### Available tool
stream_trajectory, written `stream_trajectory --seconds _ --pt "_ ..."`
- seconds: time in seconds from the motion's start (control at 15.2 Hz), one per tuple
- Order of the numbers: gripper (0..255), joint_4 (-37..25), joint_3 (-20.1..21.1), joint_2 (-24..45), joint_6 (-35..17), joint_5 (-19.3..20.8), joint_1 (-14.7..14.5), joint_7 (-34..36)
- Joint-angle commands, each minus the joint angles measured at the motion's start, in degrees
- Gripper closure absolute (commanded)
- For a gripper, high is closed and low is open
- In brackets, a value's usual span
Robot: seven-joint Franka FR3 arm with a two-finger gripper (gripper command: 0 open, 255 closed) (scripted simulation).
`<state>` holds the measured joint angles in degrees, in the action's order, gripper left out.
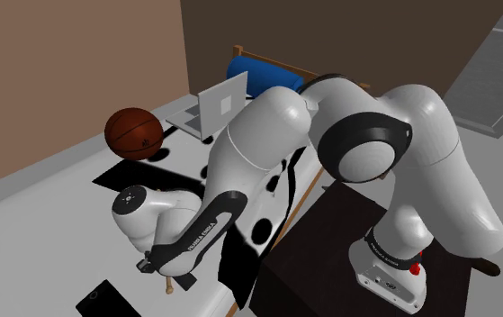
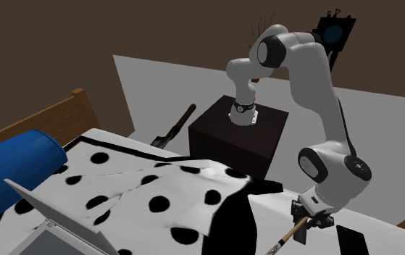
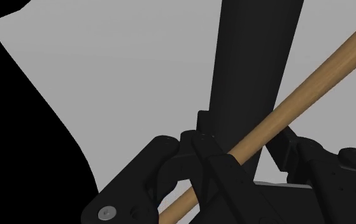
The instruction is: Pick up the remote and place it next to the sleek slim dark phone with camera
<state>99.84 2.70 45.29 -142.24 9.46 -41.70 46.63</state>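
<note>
My gripper (image 1: 162, 273) hangs low over the grey bed surface, at the near end of the spotted blanket (image 2: 164, 195). In the wrist view a slim black remote (image 3: 259, 57) runs straight away from the fingers. A thin wooden stick (image 3: 323, 73) crosses in front of the remote, between the fingers; I cannot tell whether it is clamped. The second exterior view shows the stick (image 2: 286, 237) poking out below the gripper (image 2: 307, 217). A flat dark phone (image 1: 103, 297) with a small camera dot lies close to the gripper, toward the shoulder view's lower left.
A basketball (image 1: 134, 133), an open laptop (image 1: 215, 106) and a blue bolster (image 1: 258, 74) sit farther back on the bed. The dark stand (image 1: 330, 261) is beside the wooden bed rail (image 1: 305, 194). A brown wall runs along the shoulder view's left.
</note>
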Motion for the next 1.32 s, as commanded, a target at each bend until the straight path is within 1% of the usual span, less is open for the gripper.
stream_trajectory --seconds 0.0,0.53,0.59,0.92,1.12,1.25 --pt "255 -0.7 -0.1 1.3 -0.7 0.1 0.0 0.0" --pt "255 -0.9 -0.2 1.8 -1.0 0.1 0.0 0.0" --pt "0 -0.9 -0.2 1.8 -1.0 0.1 0.0 0.0" --pt "0 -0.9 -0.2 1.8 -1.0 0.1 0.0 0.0" --pt "0 0.4 0.3 -2.8 2.3 -0.3 0.1 -0.2" --pt "0 0.7 0.4 -4.0 3.2 -0.4 0.1 -0.3"
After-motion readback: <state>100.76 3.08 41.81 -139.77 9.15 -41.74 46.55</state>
